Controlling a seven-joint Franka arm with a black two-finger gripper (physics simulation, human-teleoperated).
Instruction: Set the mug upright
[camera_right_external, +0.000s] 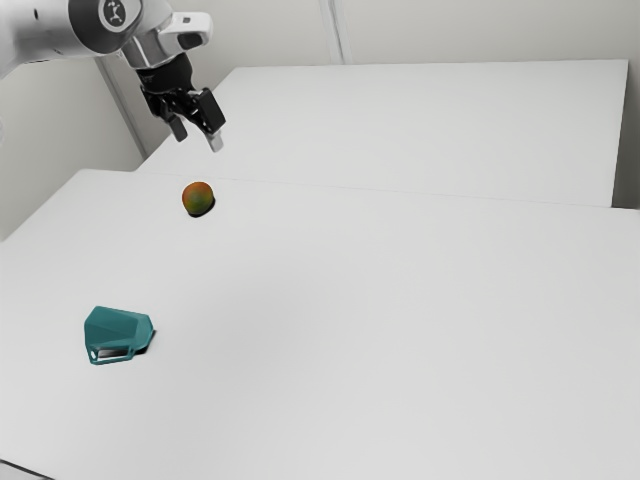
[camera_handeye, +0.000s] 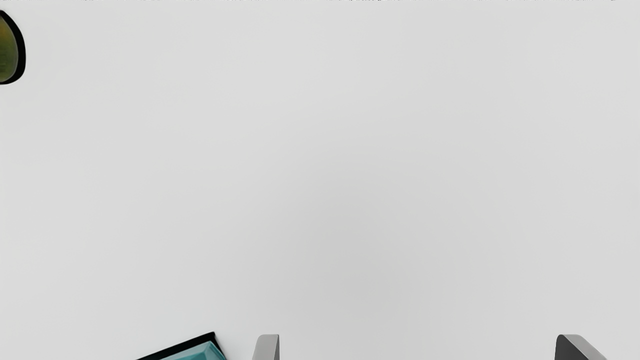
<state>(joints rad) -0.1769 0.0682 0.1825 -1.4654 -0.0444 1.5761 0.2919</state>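
Observation:
A teal mug (camera_right_external: 118, 332) lies on its side on the white table, toward the exterior view's lower left, its handle facing the camera. The black gripper (camera_right_external: 197, 140) hangs above the table near the exterior view's upper left, well apart from the mug. In the wrist view, the gripper (camera_handeye: 417, 347) is open, with wide-set fingers and nothing between them. Part of the teal mug (camera_handeye: 200, 352) shows there beside one finger; the rest is cut off by the picture's edge.
A round orange-green fruit (camera_right_external: 198, 197) rests on the table (camera_right_external: 350, 320), below the gripper in the exterior view and farther from the camera than the mug. The same fruit (camera_handeye: 7, 52) is partly visible in the wrist view. Pale walls stand behind the table.

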